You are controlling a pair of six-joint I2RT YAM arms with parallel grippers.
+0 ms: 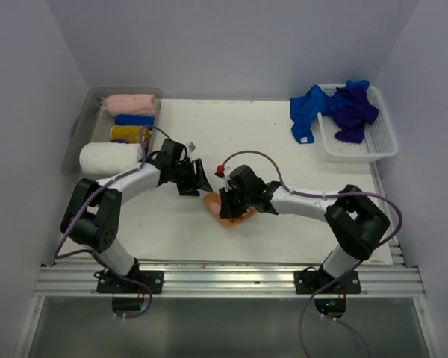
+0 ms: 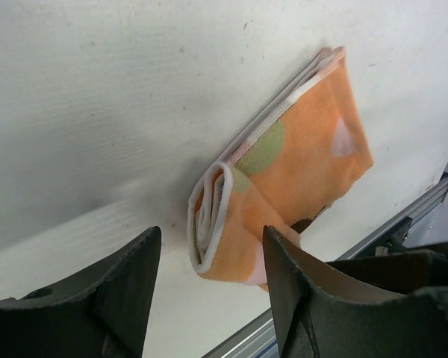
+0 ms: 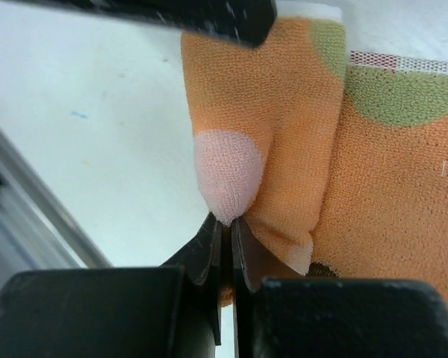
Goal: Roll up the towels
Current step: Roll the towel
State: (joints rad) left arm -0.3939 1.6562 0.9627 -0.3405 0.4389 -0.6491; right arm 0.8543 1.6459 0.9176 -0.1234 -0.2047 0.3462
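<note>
L gripper point(image 1: 200, 182), top view: spread, just left of the peach-orange towel point(image 1: 239, 218) at counter point(image 1: 299, 171) front-centre; R gripper point(image 1: 225, 205) is on it. Blue towel point(image 1: 308, 112) & purple towel point(image 1: 355, 112) sit at the white basket point(image 1: 358, 154), far right. L wrist: fingers point(image 2: 127, 291) apart, towel part-rolled just beyond. R wrist: jaws pinch a fold of the peach-orange towel tight.

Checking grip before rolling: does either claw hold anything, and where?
The right claw pinches the orange towel by a fold at its edge; the left claw is open, holding nothing.
</note>
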